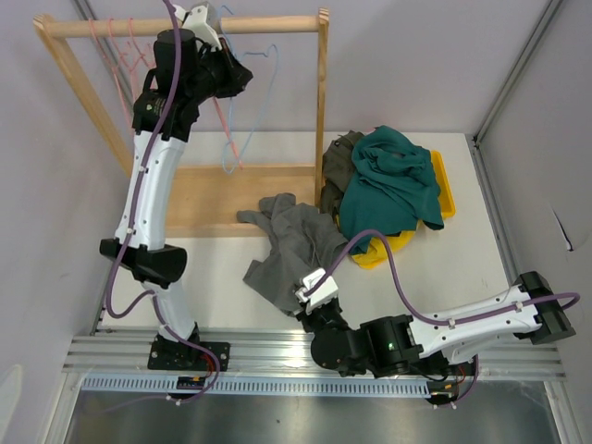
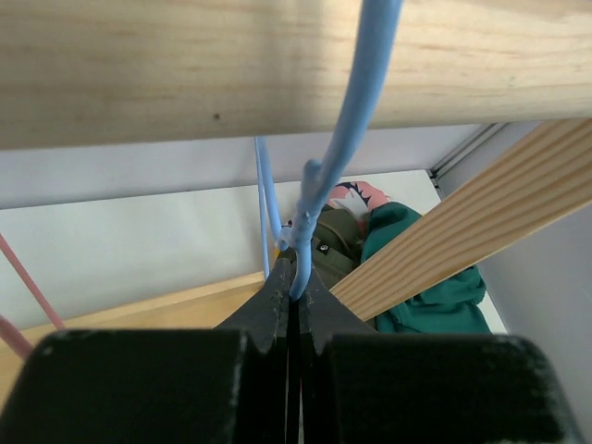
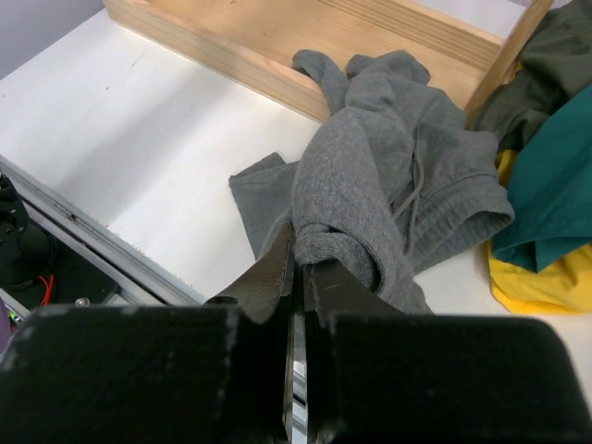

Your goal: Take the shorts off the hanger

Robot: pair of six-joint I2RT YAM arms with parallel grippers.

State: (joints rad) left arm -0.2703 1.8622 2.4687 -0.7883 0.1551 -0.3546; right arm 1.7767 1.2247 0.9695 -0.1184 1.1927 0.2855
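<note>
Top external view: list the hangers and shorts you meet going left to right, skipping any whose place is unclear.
pink hangers → blue hanger → grey shorts → olive green shorts → teal shorts. The yellow shorts lie under the teal pair and show on both sides of it, so they are left out.

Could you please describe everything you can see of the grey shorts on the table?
The grey shorts are soft, fleecy-looking knit with a drawstring and a gathered waistband. They lie crumpled on the white table, their far end against the wooden rack base. The right end effector is shut on a fold at their near edge.
</note>
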